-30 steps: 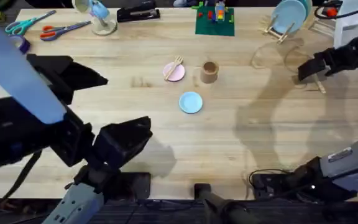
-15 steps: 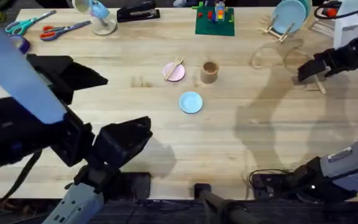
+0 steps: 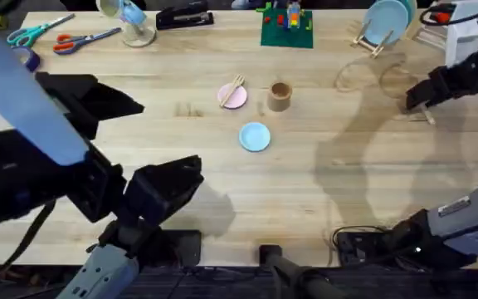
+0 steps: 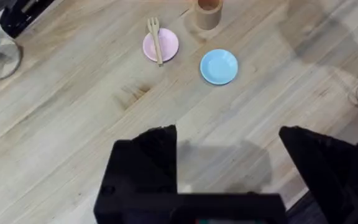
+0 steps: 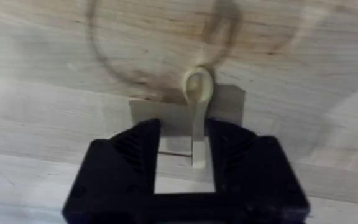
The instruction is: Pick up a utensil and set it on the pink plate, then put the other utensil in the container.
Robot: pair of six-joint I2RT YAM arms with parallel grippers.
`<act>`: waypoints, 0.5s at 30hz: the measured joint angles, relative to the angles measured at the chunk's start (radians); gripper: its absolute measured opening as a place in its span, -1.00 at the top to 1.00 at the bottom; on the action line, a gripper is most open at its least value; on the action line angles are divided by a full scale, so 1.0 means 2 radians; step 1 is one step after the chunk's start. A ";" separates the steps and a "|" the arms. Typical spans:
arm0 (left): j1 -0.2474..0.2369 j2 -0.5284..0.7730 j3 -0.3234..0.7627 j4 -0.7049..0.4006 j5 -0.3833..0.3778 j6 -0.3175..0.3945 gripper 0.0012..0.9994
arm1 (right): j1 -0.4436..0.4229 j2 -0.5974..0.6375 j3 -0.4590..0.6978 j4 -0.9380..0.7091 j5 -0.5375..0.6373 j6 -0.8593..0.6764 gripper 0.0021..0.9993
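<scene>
The right pincer (image 5: 182,163) is open around the handle of the spoon (image 5: 199,109), whose rounded bowl points away from the fingers. The slim handle is not yet gripped and lies nearer one finger, so the hold may turn out thin: the spoon could pivot or slide out during the carry across the tabletop (image 3: 322,199), and a tilted spoon might strike the rim of the container (image 3: 280,95) instead of dropping in, perhaps tipping the small cup. The spoon is not clear of the wood.

The container is the landmark here. The right pincer (image 3: 414,100) and spoon are well apart from it, far toward the right arm's side. The pink plate (image 3: 232,95) sits just beside it on the other side, with the fork (image 3: 236,87) lying across it, so the first half of the task looks done. The light blue plate (image 3: 255,136) lies near it, toward the arm bases.

The left pincer (image 4: 229,168) hangs with fingers spread apart, holding nothing, well away from the container.

Compared with a second ago, the right pincer has shifted slightly farther from the container; the fork, plates and cup are unchanged.
</scene>
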 joint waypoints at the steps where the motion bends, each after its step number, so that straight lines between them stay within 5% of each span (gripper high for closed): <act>1: 0.000 0.000 0.000 0.000 0.000 0.000 -0.99 | 0.000 0.000 0.000 0.000 0.000 0.000 0.10; 10: 0.000 0.000 0.000 0.000 0.000 0.000 -0.99 | 0.000 0.000 0.000 -0.003 -0.001 0.001 0.90; 15: 0.000 0.000 0.000 0.000 0.000 0.000 -0.99 | 0.000 0.000 0.000 -0.003 -0.002 0.000 0.94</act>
